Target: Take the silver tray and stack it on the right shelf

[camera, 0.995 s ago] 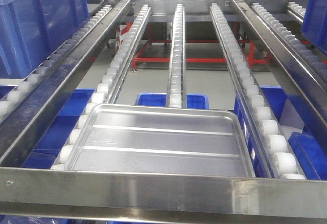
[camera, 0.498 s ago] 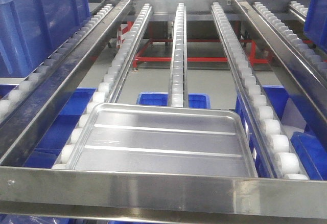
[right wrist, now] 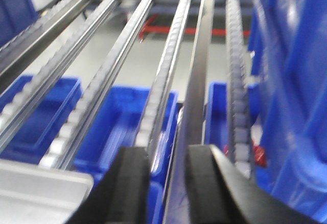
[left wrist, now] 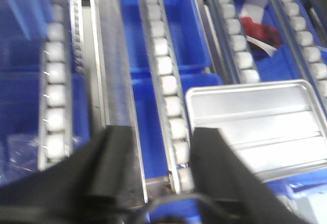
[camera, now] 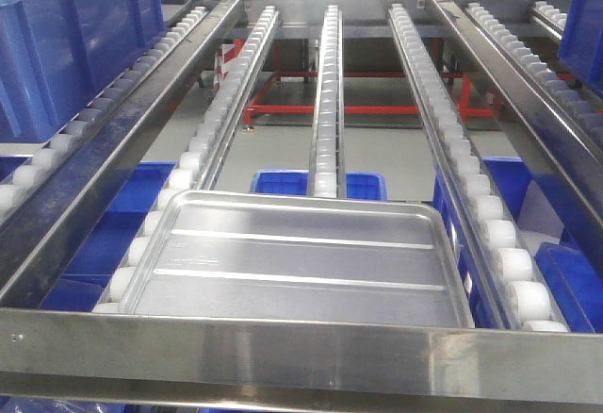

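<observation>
The silver tray lies flat on the white roller rails, its near rim against the flat steel front bar. Two long ridges cross its bottom. In the left wrist view the tray is to the right of my left gripper, which is open above a roller rail and apart from the tray. In the right wrist view only the tray's corner shows at the lower left. My right gripper is open over a steel rail with nothing between its fingers. Neither gripper shows in the front view.
A large blue bin sits on the rollers at the left, and another blue bin stands close on the right. More blue bins lie below the rails. A red frame stands on the floor behind.
The front view has shifted slightly. The tray stays in the same place on the rollers against the front bar.
</observation>
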{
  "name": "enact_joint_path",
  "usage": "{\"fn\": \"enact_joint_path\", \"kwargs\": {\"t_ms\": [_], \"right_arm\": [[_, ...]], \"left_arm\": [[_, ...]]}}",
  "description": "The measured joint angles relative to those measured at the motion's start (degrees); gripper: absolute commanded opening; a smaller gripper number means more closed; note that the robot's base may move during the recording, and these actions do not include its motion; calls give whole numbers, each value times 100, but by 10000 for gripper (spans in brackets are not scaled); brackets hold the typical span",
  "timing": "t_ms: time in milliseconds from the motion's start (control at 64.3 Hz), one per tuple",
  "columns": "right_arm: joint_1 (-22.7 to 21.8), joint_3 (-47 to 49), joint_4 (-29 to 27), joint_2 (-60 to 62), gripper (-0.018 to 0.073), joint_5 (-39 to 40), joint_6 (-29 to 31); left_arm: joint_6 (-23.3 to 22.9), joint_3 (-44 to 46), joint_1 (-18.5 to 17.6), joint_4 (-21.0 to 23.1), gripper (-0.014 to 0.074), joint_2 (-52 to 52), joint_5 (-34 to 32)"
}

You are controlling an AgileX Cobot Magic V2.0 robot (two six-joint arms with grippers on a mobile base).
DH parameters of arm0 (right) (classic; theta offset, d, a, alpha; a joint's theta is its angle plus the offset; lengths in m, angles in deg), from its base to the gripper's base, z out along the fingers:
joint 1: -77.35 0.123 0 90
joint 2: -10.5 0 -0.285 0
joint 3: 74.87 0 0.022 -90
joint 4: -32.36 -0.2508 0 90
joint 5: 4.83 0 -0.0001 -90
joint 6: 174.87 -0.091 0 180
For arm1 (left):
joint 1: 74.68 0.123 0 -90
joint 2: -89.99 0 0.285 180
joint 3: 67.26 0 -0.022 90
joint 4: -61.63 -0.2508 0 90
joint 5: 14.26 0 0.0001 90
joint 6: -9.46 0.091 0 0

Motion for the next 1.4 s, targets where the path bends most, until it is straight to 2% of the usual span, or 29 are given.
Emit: {"fn": "enact_joint_path", "kwargs": {"t_ms": [140, 218, 295, 373, 466, 575, 746, 917, 1026, 1119, 1228, 1399], "right_arm": [[247, 12, -173, -248, 398, -150, 0], [408, 126, -606, -445, 398, -401, 0], [635, 392, -1007, -746, 398, -905, 0], [871, 702, -1167, -1160, 398, -1331, 0], [1106, 1050, -1230, -1770, 396, -1636, 0], [1287, 1416, -1243, -2504, 396, -1873, 0], [1582, 1974, -1243, -3653, 396, -2058, -29], [1755, 2435, -1200, -4874, 396, -2097, -461], [1755, 2540, -887, -5387, 396, -2147, -915], [1755, 2553, -523, -5700, 396, -2147, -1309], [1755, 2579, -213, -5964, 396, -2093, -1657], [1776, 2592, -121, -6314, 396, -1873, -1839]], "left_arm": [[16, 0, -88, 255, 315, 227, -2], [26, 3, -497, 225, 316, 357, -96], [26, 3, -1110, 222, 316, 547, -108], [26, 45, -1579, 211, 315, 814, -43], [-95, 223, -1788, 212, 315, 1217, 168], [-537, 577, -1800, -159, 315, 1811, 439], [-1673, 1377, -1902, -1225, 315, 2620, 1025], [-3109, 1975, -2514, -2444, 315, 3496, 1382], [-3878, 2066, -2910, -2972, 315, 3949, 1328], [-4437, 2066, -3030, -3236, 315, 4248, 1220], [-4720, 2066, -3044, -3451, 315, 4509, 1084], [-4807, 2069, -3044, -3554, 315, 4794, 858]]}}
